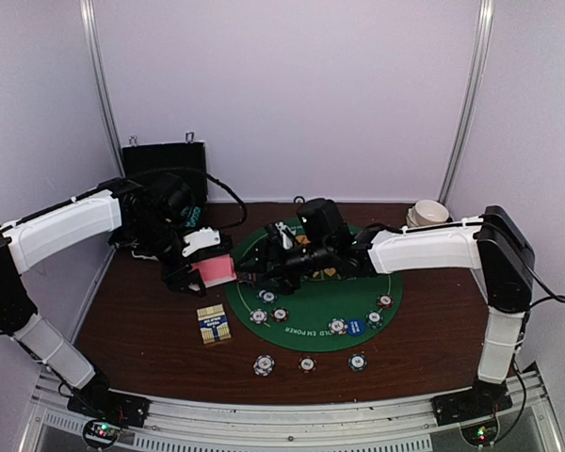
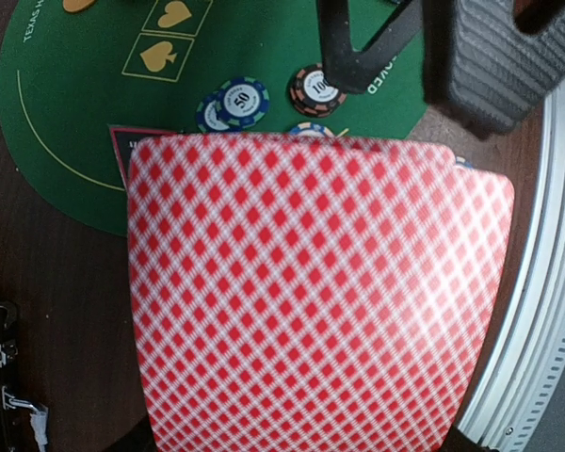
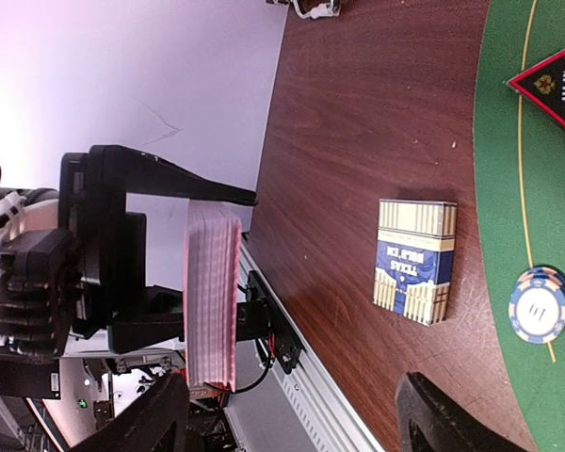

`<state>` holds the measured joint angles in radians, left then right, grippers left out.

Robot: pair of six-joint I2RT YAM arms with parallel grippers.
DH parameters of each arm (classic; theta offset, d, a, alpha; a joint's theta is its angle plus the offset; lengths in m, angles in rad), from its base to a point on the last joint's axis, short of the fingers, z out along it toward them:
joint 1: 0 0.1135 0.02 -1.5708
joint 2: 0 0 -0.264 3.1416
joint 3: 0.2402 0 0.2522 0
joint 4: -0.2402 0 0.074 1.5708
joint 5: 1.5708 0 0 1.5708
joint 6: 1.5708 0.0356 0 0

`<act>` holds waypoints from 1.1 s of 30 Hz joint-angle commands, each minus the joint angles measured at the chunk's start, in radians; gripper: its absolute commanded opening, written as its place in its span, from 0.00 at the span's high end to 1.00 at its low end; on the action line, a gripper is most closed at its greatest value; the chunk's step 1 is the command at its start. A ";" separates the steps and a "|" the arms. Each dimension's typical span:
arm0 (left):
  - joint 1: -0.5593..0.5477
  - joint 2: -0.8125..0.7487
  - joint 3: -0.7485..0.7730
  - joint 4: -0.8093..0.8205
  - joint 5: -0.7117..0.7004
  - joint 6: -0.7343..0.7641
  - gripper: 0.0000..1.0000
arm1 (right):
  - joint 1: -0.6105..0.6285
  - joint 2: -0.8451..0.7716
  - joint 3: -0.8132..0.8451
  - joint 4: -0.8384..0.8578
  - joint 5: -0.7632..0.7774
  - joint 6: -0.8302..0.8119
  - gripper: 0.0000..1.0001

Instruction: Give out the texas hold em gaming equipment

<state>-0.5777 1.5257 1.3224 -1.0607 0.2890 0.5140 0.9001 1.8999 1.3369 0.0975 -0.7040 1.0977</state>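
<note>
Pink deck (image 1: 217, 272) held over the bench (image 1: 141, 330)
The left hand (image 1: 205, 269) grips it toward the left edge; the right hand (image 3: 297, 424) is spread wide.

Green mat (image 2: 75, 122): white rim lettering. The left wrist view shows "TEXAS H…", cut off at the frame edge. The top view shows "…OLD EM POKER" along the mat's near rim. A yellow spade sign sits in a box inside the rim.

Blue chip (image 2: 243, 98), on the mat: "50".

Dark chip (image 2: 317, 88), just beside it on the mat: "100".

Triangle marker (image 3: 557, 87), at the mat's left rim: "ALL IN".

Card box (image 3: 414, 262), just off the mat's left rim: "TEXAS HOLD'EM", only partly legible.

Striped chip (image 3: 539, 304), on the rim line: two digits, unclear.
</note>
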 commanded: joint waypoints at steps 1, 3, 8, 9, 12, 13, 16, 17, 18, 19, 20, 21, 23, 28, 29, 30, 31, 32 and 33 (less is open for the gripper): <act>-0.005 -0.016 0.034 -0.001 0.023 -0.006 1.00 | 0.010 0.031 0.059 0.076 -0.035 0.028 0.23; -0.005 -0.015 0.028 0.000 0.018 -0.004 1.00 | 0.010 0.042 0.060 0.105 -0.043 0.046 0.23; -0.005 -0.019 0.021 0.000 0.012 0.000 1.00 | 0.011 0.052 0.055 0.130 -0.050 0.063 0.23; -0.005 -0.019 0.021 -0.001 0.014 0.000 1.00 | 0.011 0.055 0.056 0.135 -0.052 0.066 0.23; -0.006 -0.018 0.026 -0.001 0.018 -0.004 1.00 | 0.014 0.077 0.067 0.162 -0.060 0.085 0.24; -0.005 -0.019 0.027 0.000 0.020 -0.004 1.00 | 0.016 0.085 0.073 0.172 -0.063 0.092 0.25; -0.007 -0.017 0.029 -0.001 0.024 -0.004 1.00 | 0.025 0.115 0.106 0.189 -0.074 0.106 0.28; -0.007 -0.016 0.029 -0.002 0.025 -0.006 1.00 | 0.028 0.125 0.114 0.193 -0.077 0.112 0.28; -0.007 -0.016 0.029 -0.002 0.026 -0.006 1.00 | 0.031 0.132 0.124 0.202 -0.081 0.117 0.29; -0.006 -0.018 0.028 -0.001 0.027 -0.006 1.00 | 0.033 0.142 0.130 0.208 -0.084 0.123 0.30; -0.007 -0.019 0.026 -0.001 0.026 -0.007 1.00 | 0.035 0.150 0.136 0.214 -0.086 0.129 0.31; -0.007 -0.021 0.025 -0.001 0.026 -0.006 1.00 | 0.036 0.155 0.143 0.222 -0.090 0.135 0.31; -0.007 -0.020 0.020 -0.002 0.024 -0.004 1.00 | 0.039 0.167 0.147 0.243 -0.093 0.149 0.31; -0.007 -0.020 0.019 0.000 0.021 -0.002 1.00 | 0.048 0.211 0.177 0.289 -0.107 0.202 0.37; -0.007 -0.019 0.022 0.000 0.021 -0.003 1.00 | 0.050 0.225 0.187 0.292 -0.111 0.209 0.40; -0.006 -0.017 0.024 -0.001 0.019 -0.004 1.00 | 0.053 0.234 0.194 0.300 -0.114 0.217 0.44; -0.006 -0.017 0.024 0.004 0.017 -0.005 1.00 | 0.054 0.242 0.199 0.310 -0.118 0.227 0.47; -0.007 -0.020 0.022 0.012 0.013 -0.006 1.00 | 0.054 0.250 0.204 0.319 -0.122 0.239 0.51; -0.007 -0.022 0.020 0.022 0.008 -0.008 1.00 | 0.055 0.256 0.209 0.328 -0.125 0.250 0.55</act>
<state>-0.5781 1.5257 1.3224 -1.0721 0.2913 0.5140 0.9474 2.1277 1.5066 0.3565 -0.8032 1.2972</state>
